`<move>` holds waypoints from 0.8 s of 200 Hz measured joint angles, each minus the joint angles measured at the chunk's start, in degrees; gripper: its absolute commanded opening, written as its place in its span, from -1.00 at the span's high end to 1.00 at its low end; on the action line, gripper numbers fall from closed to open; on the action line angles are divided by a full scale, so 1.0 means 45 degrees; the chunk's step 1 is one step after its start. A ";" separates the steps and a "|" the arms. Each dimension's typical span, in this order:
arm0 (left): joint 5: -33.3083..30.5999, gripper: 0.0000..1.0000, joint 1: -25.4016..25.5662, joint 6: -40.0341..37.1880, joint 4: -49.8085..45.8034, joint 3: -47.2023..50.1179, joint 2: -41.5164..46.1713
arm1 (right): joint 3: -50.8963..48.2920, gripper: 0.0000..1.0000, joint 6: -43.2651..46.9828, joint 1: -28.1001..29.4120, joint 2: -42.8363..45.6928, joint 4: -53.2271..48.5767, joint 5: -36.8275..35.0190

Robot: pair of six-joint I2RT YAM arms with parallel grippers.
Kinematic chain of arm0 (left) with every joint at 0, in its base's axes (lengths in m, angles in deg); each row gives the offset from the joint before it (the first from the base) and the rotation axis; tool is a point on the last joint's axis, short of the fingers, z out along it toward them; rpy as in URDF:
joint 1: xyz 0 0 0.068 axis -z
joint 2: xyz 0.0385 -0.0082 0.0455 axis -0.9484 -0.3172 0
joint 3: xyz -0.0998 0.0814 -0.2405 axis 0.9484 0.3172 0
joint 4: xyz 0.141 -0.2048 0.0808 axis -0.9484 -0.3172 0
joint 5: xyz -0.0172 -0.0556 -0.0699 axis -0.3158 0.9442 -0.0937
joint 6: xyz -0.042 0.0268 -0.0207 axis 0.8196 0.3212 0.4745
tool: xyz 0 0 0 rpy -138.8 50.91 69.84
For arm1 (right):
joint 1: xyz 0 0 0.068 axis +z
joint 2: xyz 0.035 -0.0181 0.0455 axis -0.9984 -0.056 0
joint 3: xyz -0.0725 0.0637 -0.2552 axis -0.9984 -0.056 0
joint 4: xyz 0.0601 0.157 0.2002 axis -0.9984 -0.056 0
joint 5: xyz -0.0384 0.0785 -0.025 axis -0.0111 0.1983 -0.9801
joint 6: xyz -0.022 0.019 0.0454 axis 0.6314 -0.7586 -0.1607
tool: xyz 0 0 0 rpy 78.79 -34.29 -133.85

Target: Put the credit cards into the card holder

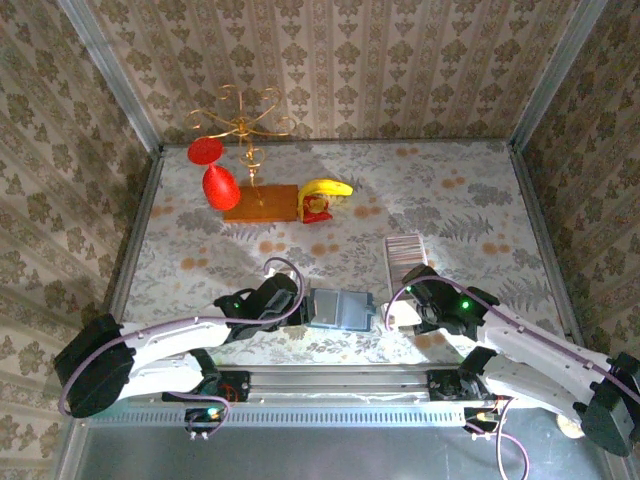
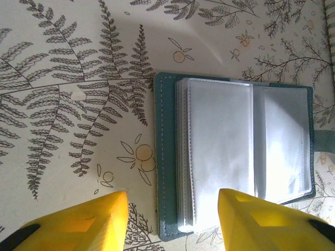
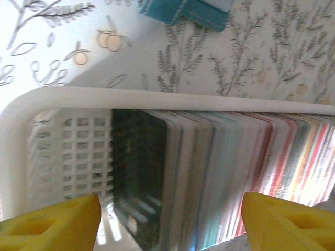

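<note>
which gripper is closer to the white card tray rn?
Right. The right gripper hangs open over the white tray, above the credit cards. The left gripper is off to the tray's left, over the card holder.

Overhead, close wrists; common card holder [image 1: 340,308]

Teal card holder [image 2: 234,157], white tray [image 3: 157,99], fern-print table [image 2: 78,104]

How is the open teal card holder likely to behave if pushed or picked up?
The card holder lies open and flat, so it would probably slide rather than tip. Its stacked clear sleeves look thin and glossy, so likely floppy and slippery to pinch.
</note>
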 measured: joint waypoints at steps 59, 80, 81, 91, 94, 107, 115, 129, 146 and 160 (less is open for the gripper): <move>0.0097 0.07 0.0010 0.0010 0.0155 0.0005 -0.0005 | 0.0000 -0.52 0.0049 0.0000 -0.1020 0.0860 -0.0427; 0.0136 0.07 0.0024 0.0034 0.0257 0.0010 -0.0005 | 0.0000 -0.54 0.0049 0.0000 -0.1520 0.0937 -0.0495; 0.0136 0.07 0.0024 0.0039 0.0262 0.0010 -0.0005 | 0.0000 -0.54 0.0049 0.0000 -0.1549 0.0947 -0.0500; 0.0131 0.07 0.0024 0.0039 0.0291 0.0010 -0.0005 | 0.0000 -0.56 0.0049 0.0000 -0.1705 0.1035 -0.0573; 0.0131 0.08 0.0024 0.0039 0.0301 0.0015 -0.0005 | 0.0000 -0.58 0.0053 0.0000 -0.1744 0.1073 -0.0607; 0.0136 0.09 0.0024 0.0044 0.0316 0.0015 -0.0005 | 0.0000 -0.61 0.0058 0.0000 -0.1870 0.1263 -0.0685; 0.0141 0.09 0.0024 0.0049 0.0316 0.0015 -0.0005 | 0.0000 -0.59 0.0063 0.0000 -0.1914 0.1341 -0.0704; 0.0136 0.11 0.0024 0.0058 0.0321 0.0024 -0.0005 | -0.0019 -0.51 0.0151 0.0000 -0.1943 0.1496 -0.0758; 0.0136 0.15 0.0024 0.0078 0.0316 0.0034 -0.0005 | -0.0092 -0.42 0.0291 0.0005 -0.1943 0.1627 -0.0826; 0.0141 0.16 0.0024 0.0078 0.0340 0.0034 -0.0005 | -0.0112 -0.33 0.0301 0.0005 -0.1933 0.1598 -0.0826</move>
